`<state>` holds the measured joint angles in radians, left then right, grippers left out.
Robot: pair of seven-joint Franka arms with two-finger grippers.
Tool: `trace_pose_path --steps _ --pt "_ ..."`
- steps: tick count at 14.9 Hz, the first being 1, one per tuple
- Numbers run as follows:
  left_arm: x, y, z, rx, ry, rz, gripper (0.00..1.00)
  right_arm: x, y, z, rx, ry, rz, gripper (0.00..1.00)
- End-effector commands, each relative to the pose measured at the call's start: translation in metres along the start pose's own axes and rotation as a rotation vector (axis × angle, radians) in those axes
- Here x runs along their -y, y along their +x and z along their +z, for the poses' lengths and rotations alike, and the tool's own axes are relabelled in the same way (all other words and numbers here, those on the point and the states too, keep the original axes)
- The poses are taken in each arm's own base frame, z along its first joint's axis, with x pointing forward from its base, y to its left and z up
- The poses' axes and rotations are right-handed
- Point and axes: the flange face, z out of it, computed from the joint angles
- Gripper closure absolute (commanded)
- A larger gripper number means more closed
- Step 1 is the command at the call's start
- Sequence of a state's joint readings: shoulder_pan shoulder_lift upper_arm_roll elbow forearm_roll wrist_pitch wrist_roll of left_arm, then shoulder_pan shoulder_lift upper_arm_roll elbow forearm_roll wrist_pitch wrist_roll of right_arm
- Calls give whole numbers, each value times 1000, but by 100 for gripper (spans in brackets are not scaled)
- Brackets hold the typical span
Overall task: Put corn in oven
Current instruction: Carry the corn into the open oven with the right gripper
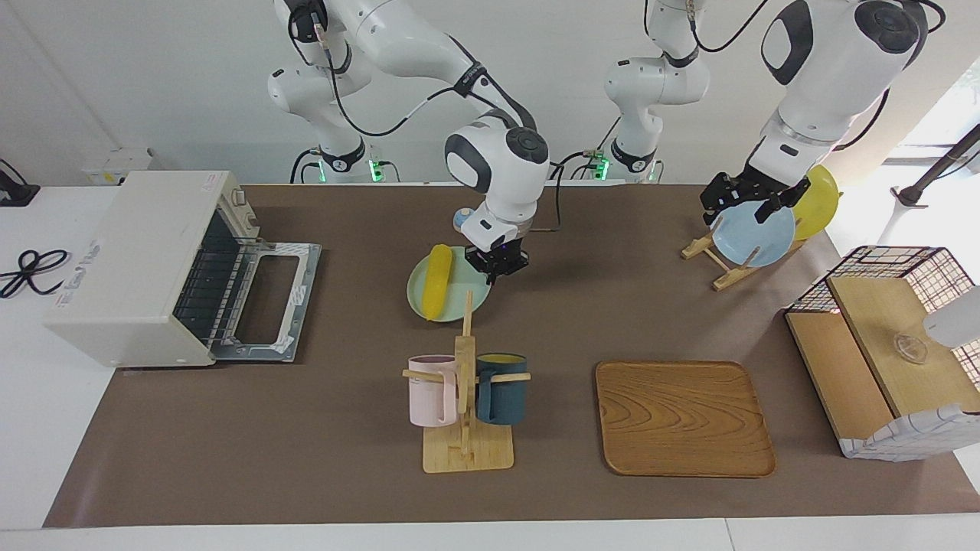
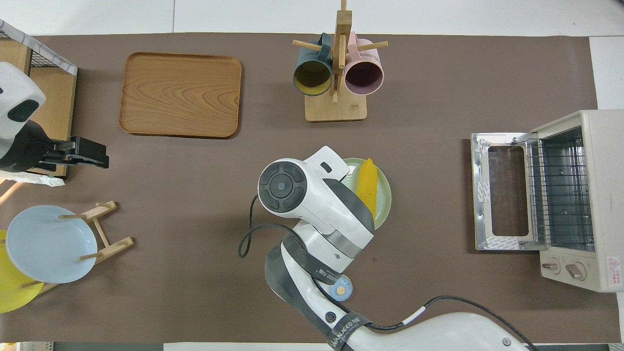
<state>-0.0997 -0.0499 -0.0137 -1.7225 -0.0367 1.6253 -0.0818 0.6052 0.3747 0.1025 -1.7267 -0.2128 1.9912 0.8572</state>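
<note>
Facing view: the corn (image 1: pixel 437 280) lies along the pale green plate (image 1: pixel 452 302) near the middle of the worktop (image 1: pixel 306 428), toward the right arm's end from the right tool (image 1: pixel 498 268). That tool is clenched at the plate's rim; whether it grips the rim I cannot tell. The oven (image 1: pixel 149 264) stands at the right arm's end, door dropped open. The left tool (image 1: pixel 743 200), released, hangs beside the blue plate (image 1: pixel 754 237) in the wooden rack (image 1: pixel 716 264).
</note>
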Motion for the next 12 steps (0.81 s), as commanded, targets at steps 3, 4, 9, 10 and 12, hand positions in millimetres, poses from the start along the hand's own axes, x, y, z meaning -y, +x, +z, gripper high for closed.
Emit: trace_pose_path --steps 3,4,9,10,12 --pt "3 -4 -3 -18 16 2 0 -63 18 -7 39 -108 -15 100" --pt "3 -4 -3 -16 16 2 0 -80 21 -6 53 -121 -5 100" --pt "3 -4 -3 -16 16 2 0 -178 35 -5 82 -150 38 100" --pt "3 -5 -4 -19 16 2 0 -197 33 -3 87 -164 46 100" --pt "3 -4 -3 -18 16 2 0 -238 39 1 98 -191 65 100"
